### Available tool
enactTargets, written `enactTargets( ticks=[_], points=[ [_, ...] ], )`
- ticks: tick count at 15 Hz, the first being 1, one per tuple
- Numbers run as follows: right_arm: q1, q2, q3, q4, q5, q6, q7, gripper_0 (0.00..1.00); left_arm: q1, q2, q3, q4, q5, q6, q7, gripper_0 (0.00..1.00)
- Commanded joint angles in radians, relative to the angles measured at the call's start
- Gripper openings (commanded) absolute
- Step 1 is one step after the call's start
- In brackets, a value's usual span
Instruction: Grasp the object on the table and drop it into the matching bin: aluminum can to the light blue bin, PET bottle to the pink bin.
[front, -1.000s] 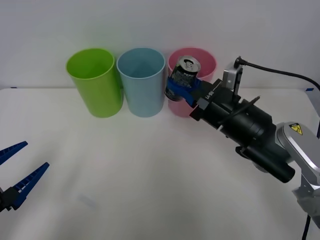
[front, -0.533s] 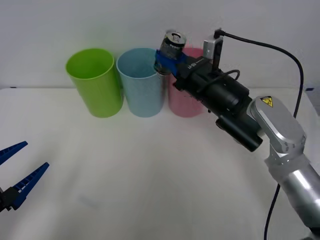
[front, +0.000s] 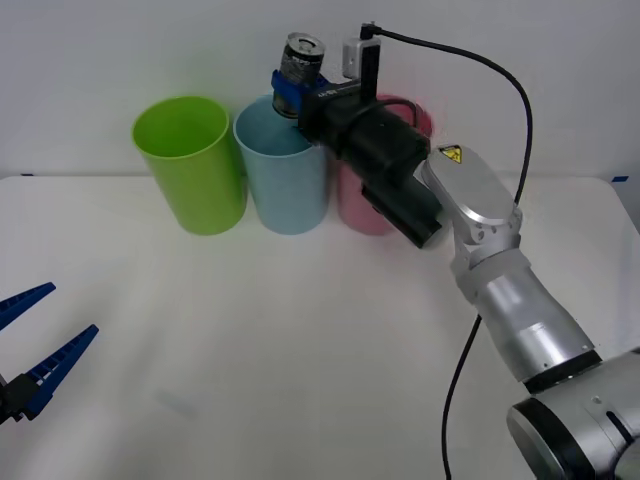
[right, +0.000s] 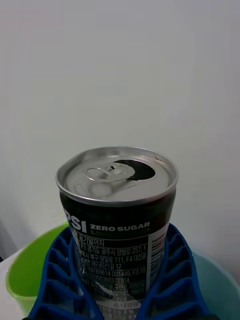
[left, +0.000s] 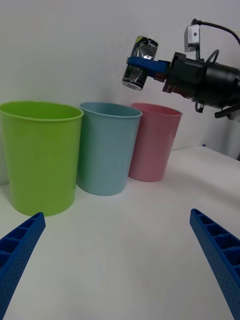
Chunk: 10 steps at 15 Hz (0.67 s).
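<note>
You have three bins on the table (front: 300, 330), green (front: 189, 162), light blue (front: 284, 175) and pink (front: 378, 200), plus one can (front: 299, 60) above them and two grippers: right (front: 292, 88), left (front: 30, 345).

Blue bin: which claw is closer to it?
The right claw. It holds the can just above the blue bin, near its rim. The left claw hangs open well above the table, far from the bin on the robot's left.
</note>
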Motion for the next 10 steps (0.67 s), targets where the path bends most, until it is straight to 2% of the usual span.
enactTargets(
  ticks=[1,5,10],
  points=[
    [-0.062,0.048,-0.001,0.083,0.012,0.058,0.014,0.0,0.0,0.0,0.0,0.0,0.0,0.0,0.0,1.0],
    [-0.111,0.076,0.002,0.149,0.02,0.122,0.034,0.0,0.0,0.0,0.0,0.0,0.0,0.0,0.0,1.0],
    [-0.109,0.079,0.004,0.149,0.023,0.125,0.046,0.0,0.0,0.0,0.0,0.0,0.0,0.0,0.0,1.0]
  ],
)
